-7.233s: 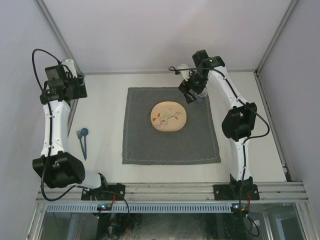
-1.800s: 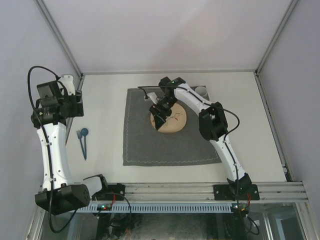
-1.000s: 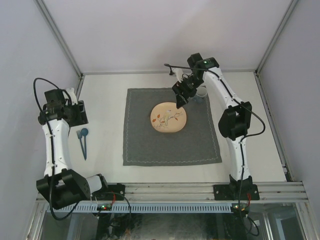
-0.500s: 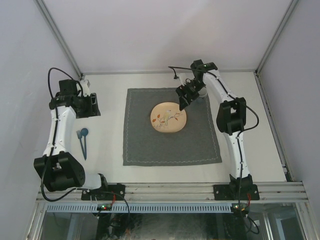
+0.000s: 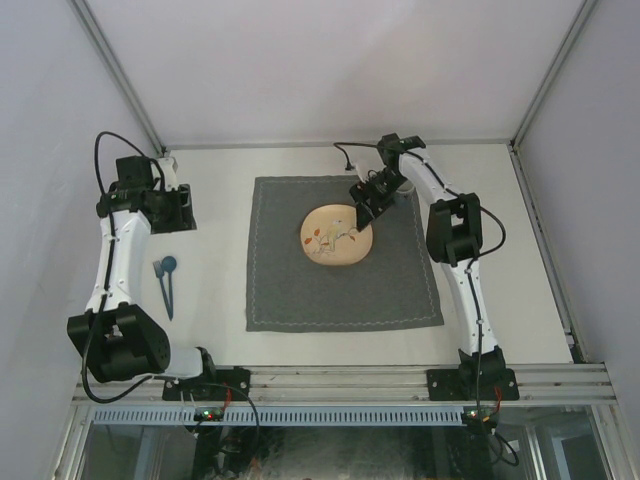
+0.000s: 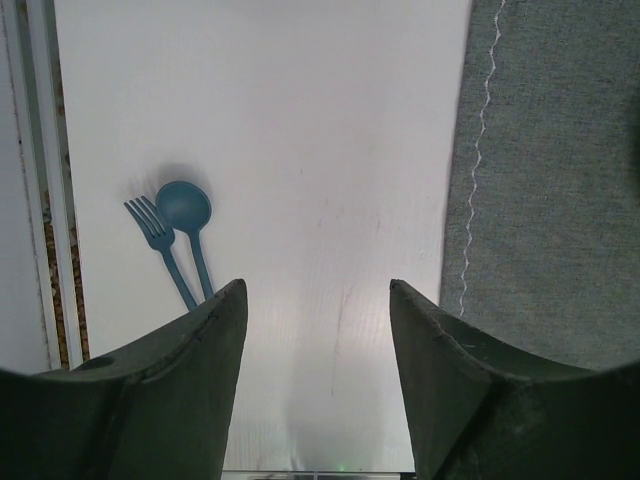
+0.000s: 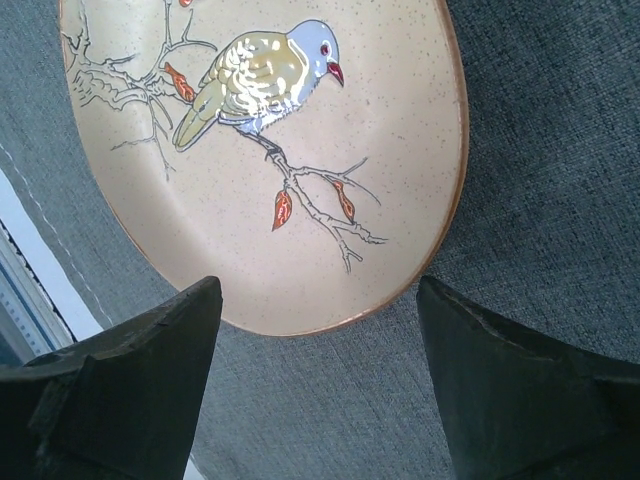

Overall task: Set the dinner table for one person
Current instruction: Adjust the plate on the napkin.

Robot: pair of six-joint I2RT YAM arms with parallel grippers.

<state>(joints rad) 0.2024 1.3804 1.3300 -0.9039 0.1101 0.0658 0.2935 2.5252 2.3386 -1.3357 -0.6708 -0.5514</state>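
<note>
Two grippers, both partly open and empty, hang over the dinner table [image 5: 510, 290], which fills the frame's middle. The left gripper [image 6: 315, 300] is at upper left near a blue fork [image 6: 163, 252] and spoon [image 6: 185, 210]; the right gripper [image 7: 318, 300] is over the plate [image 7: 280, 190] on the grey cloth [image 7: 560, 150].

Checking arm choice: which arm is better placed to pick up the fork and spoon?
Left. The left gripper, open, hangs near the fork and spoon; the right gripper is over the plate, across the cloth.
</note>
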